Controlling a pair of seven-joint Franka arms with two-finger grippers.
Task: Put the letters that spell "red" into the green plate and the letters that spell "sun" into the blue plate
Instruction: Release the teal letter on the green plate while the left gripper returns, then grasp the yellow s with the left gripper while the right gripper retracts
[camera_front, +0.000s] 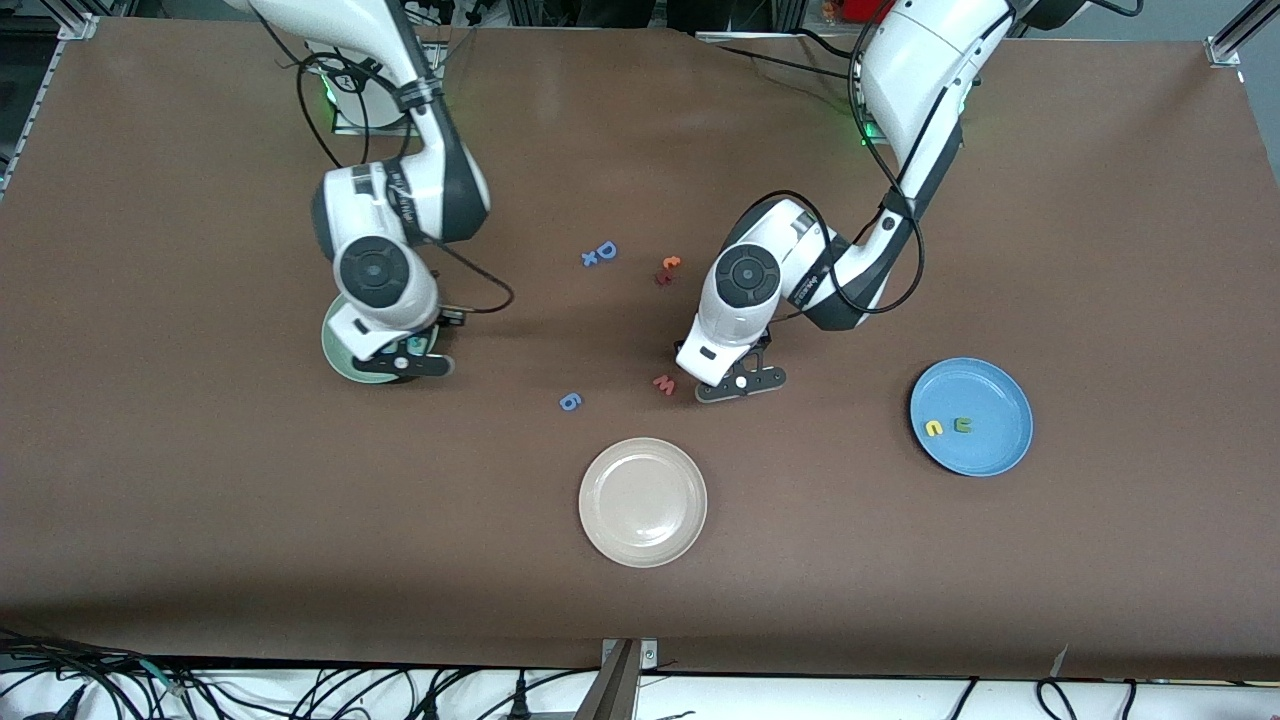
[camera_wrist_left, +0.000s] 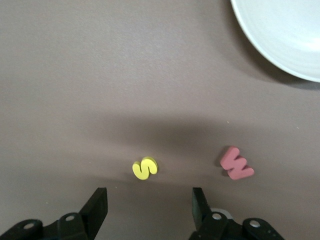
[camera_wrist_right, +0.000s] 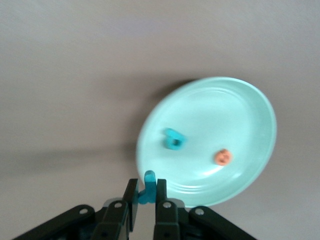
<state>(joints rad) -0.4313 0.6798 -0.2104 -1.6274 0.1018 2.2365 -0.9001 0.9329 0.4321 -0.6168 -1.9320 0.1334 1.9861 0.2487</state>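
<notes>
Right gripper (camera_wrist_right: 145, 200) pinches what looks like teal "r" (camera_wrist_right: 148, 187) over green plate (camera_wrist_right: 250, 100) rim

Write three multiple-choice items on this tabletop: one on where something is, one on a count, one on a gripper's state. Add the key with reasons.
1. Where is the yellow "s"?
A. in the blue plate
B. on the bare table beside the pink "w"
C. in the cream-white plate

2. How many letters lie in the blue plate?
A. none
B. two
C. four

3. What is the right gripper doing?
A. shut on a teal letter over the green plate
B. open, holding nothing
C. shut on the orange letter

Key:
1 B: the left wrist view shows it on the brown table, just ahead of the open left gripper.
2 B: a yellow "n" and a dark green "u" rest there.
3 A: its fingers pinch the teal piece above the plate's rim.
</notes>
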